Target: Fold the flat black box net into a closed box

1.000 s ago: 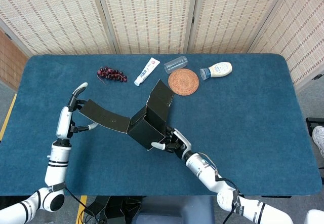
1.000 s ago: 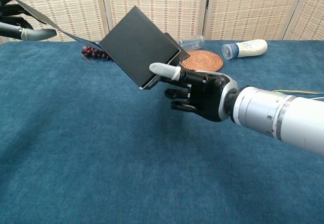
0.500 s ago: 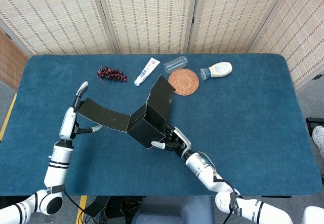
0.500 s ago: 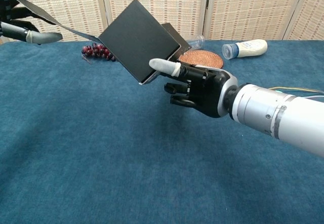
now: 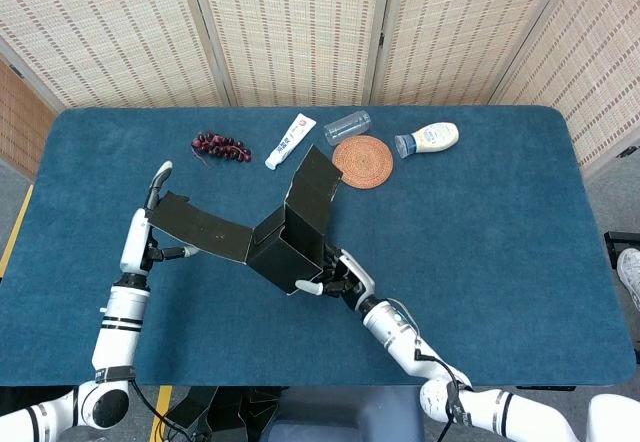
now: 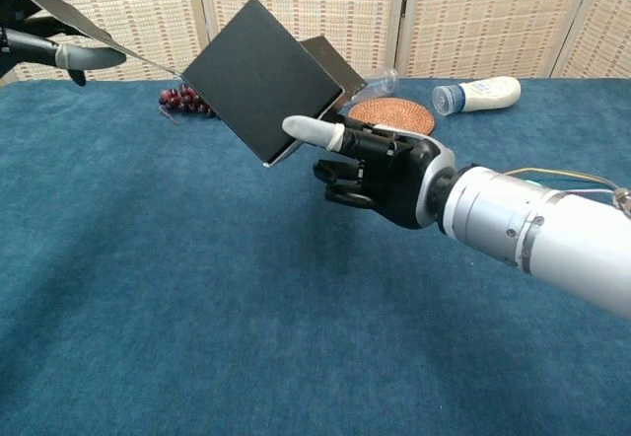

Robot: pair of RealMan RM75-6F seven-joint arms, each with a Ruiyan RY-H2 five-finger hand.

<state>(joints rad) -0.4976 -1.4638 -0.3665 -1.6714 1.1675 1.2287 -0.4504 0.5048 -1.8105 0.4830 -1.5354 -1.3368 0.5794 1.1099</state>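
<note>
I hold the black box net (image 5: pixel 270 232) above the table's near-left part: my right hand (image 5: pixel 335 275) grips its folded body, my left hand (image 5: pixel 150 224) is open at the long flap's far end, which stretches leftward, still unfolded.

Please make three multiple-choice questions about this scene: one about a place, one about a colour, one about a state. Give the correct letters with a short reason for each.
1. Where does the woven coaster lie?
A. between the clear cup and the mayonnaise bottle
B. under the black box
C. left of the grapes

2. What colour is the tablecloth?
A. red
B. blue
C. white

3. How is the box now?
A. flat on the table
B. closed
C. partly folded, held up by the right hand

Answers: 1 A, the head view shows it between them. 2 B, plainly blue. 3 C, one long flap still sticks out.
</note>
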